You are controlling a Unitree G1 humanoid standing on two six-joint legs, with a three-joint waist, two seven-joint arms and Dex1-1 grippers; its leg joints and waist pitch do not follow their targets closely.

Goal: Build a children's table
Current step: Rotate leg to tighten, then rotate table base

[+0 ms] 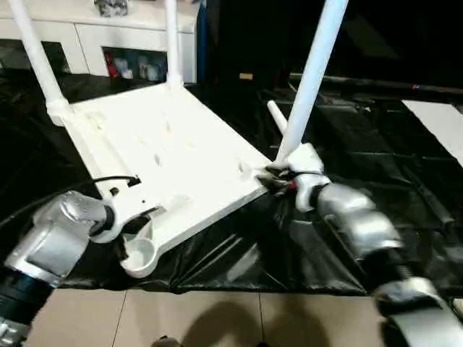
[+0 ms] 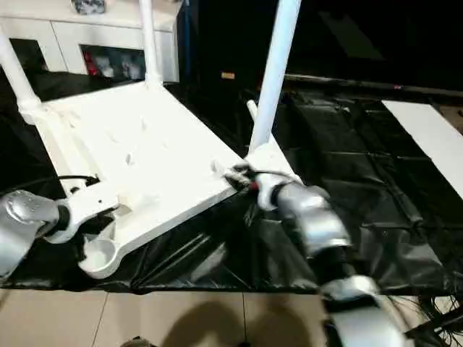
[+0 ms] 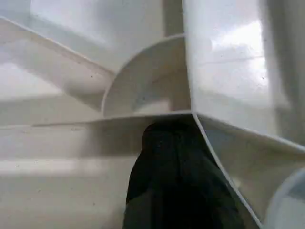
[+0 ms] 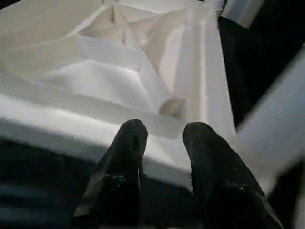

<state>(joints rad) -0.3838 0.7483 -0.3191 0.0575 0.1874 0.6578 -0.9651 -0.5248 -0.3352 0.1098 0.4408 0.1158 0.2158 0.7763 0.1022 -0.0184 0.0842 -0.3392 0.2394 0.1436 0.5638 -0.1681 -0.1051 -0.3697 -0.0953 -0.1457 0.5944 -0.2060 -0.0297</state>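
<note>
The children's table top [image 1: 181, 155] lies underside up on a black sheet. Three white legs stand in its corner sockets: far left [image 1: 36, 58], far middle [image 1: 172, 43] and right [image 1: 315, 72]. The near-left socket [image 1: 139, 254] is empty. Another white leg [image 1: 277, 116] lies on the sheet behind the right leg. My left gripper [image 3: 169, 131] is shut, its tip against a rib junction by the near-left corner. My right gripper [image 4: 164, 131] sits at the top's right corner, just below the right leg's base. Its fingers [image 4: 131, 138] stand apart with the rim between them.
A white cabinet [image 1: 94, 36] with glass doors stands at the back left. A flat white board [image 1: 441, 123] lies at the far right. The black sheet [image 1: 347, 238] is wrinkled and ends at the tiled floor [image 1: 217, 318] in front.
</note>
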